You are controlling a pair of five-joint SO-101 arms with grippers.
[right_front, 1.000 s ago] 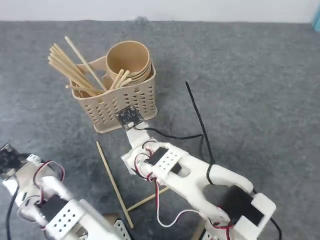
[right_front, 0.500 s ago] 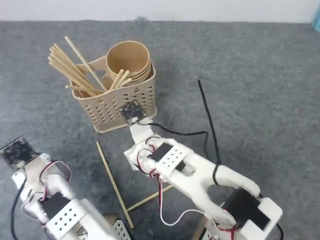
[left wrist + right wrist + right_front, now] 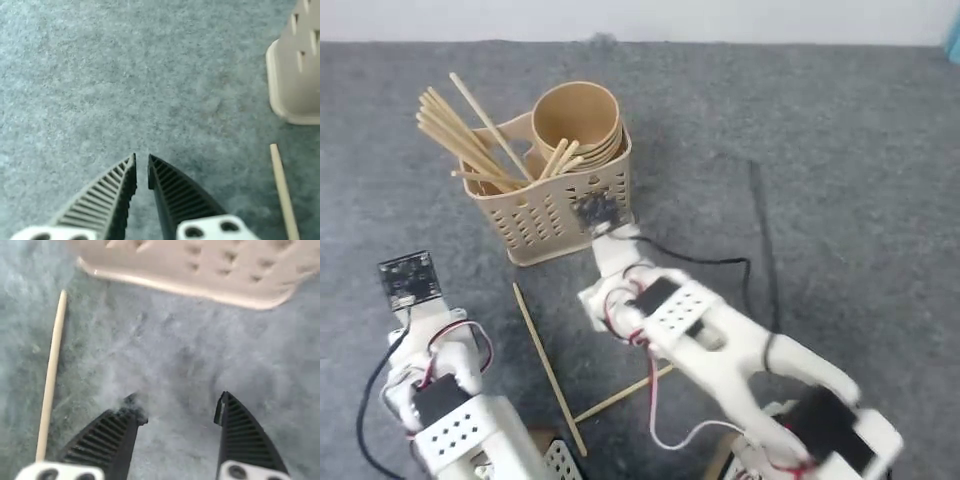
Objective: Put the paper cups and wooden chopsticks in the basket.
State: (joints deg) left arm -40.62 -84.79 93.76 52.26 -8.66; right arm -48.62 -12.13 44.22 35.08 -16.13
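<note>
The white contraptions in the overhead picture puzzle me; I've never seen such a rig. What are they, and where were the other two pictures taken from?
They are two small robot arms, the left arm and the right arm, seen by a fixed camera above a grey carpet. The other two pictures come from a camera on each wrist, looking past that arm's gripper. The left gripper has its jaws nearly together, the right gripper is open; both are empty. The beige basket holds stacked paper cups and a bundle of wooden chopsticks. One loose chopstick and a second chopstick lie on the carpet before it.
</note>
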